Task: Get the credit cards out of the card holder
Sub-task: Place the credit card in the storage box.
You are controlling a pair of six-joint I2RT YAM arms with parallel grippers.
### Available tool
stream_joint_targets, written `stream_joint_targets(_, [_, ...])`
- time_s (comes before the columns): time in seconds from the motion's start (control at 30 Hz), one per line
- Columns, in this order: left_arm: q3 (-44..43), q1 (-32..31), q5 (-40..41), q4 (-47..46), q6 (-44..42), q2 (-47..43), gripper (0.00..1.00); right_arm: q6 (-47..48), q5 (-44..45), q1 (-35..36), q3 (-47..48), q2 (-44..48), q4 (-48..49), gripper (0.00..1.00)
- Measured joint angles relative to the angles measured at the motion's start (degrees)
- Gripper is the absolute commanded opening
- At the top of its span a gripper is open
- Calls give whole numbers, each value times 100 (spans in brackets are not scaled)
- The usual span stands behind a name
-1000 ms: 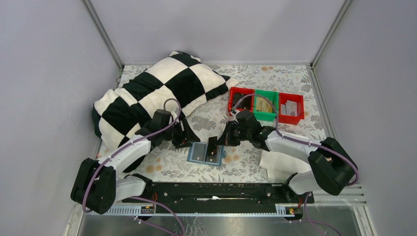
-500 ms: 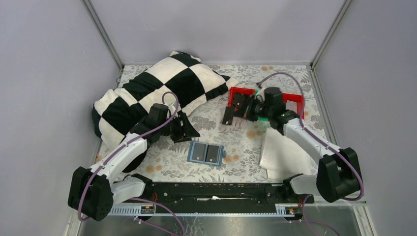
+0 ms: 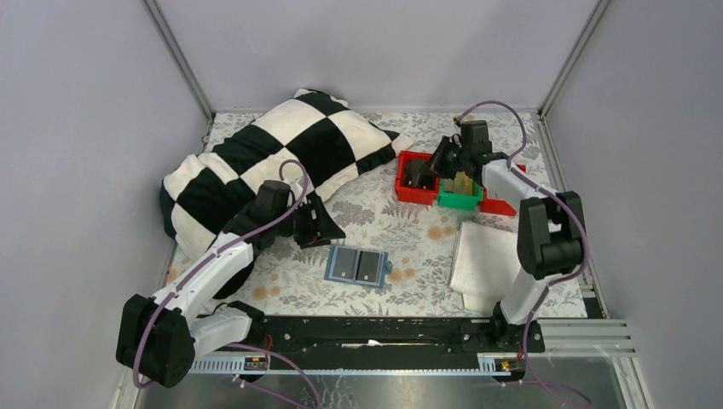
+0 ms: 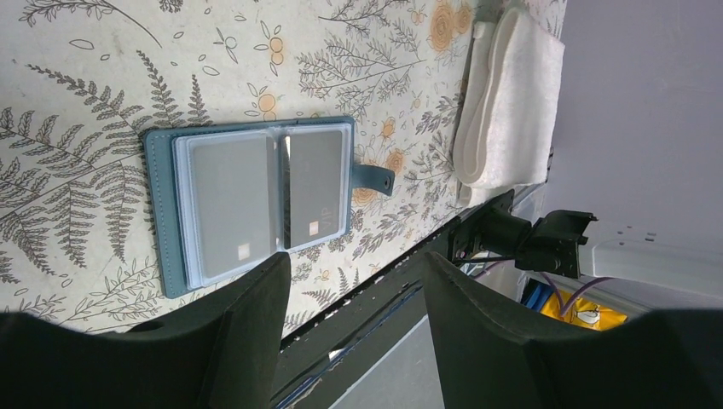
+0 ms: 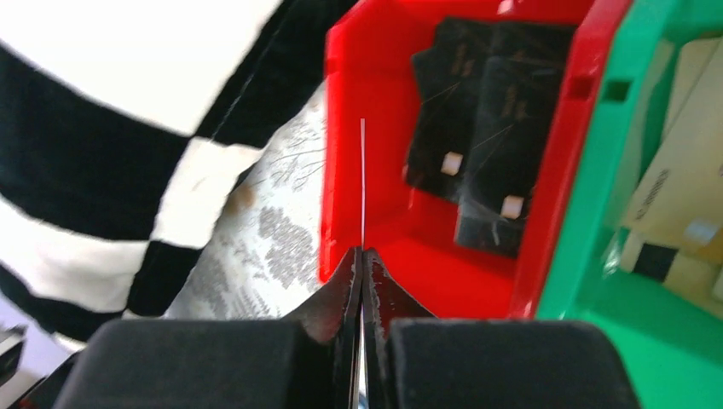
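Top view: card holder (image 3: pixel 356 267) lay open and flat on the floral tablecloth (image 3: pixel 401 234), both panels up. Left gripper (image 3: pixel 328 228) hung just beyond the holder's far-left corner, jaws parted roughly mid-width, nothing in them. Right gripper (image 3: pixel 424 175) was well apart from the holder, beyond it and to its right, over the red bin (image 3: pixel 413 196). Green bin (image 3: pixel 458 202) touched that bin on the side away from the holder. Checkered pillow (image 3: pixel 264 162) was beyond the holder to its left. Folded white cloth (image 3: pixel 490 264) was near the holder's right side.

Left wrist view: holder (image 4: pixel 159 213) fully in frame, snap tab (image 4: pixel 375 179) loose. Two grey cards (image 4: pixel 230 204) sat in the clear sleeves, one per panel. Left fingers (image 4: pixel 230 341) stood apart on the near side of the holder, not touching it.

Right wrist view: holder out of frame. Right gripper (image 5: pixel 361 256) was pinched closed on a thin card (image 5: pixel 362 179), seen edge-on, just above the red bin's near wall. Several dark cards (image 5: pixel 477 145) lay inside that bin. The green bin beside it held beige pieces, couldn't tell what.

Status, my read: partway. Several cards binned and one in transit, drop pending. At least two left in the holder; couldn't tell if more sat behind them.
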State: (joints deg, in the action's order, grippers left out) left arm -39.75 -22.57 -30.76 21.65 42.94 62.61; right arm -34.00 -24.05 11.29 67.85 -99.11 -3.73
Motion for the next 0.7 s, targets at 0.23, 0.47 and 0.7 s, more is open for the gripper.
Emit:
stream_joint_targets(0.23, [2, 0, 17, 33, 2, -70, 63, 286, 201, -120, 874, -973, -310, 0])
stream_joint_targets(0.47, [2, 0, 22, 63, 7, -70, 63, 546, 232, -125, 1517, -1460, -715, 50])
stream_joint_targets(0.7, [2, 0, 20, 63, 4, -61, 64, 664, 435, -125, 1513, -1086, -1123, 72])
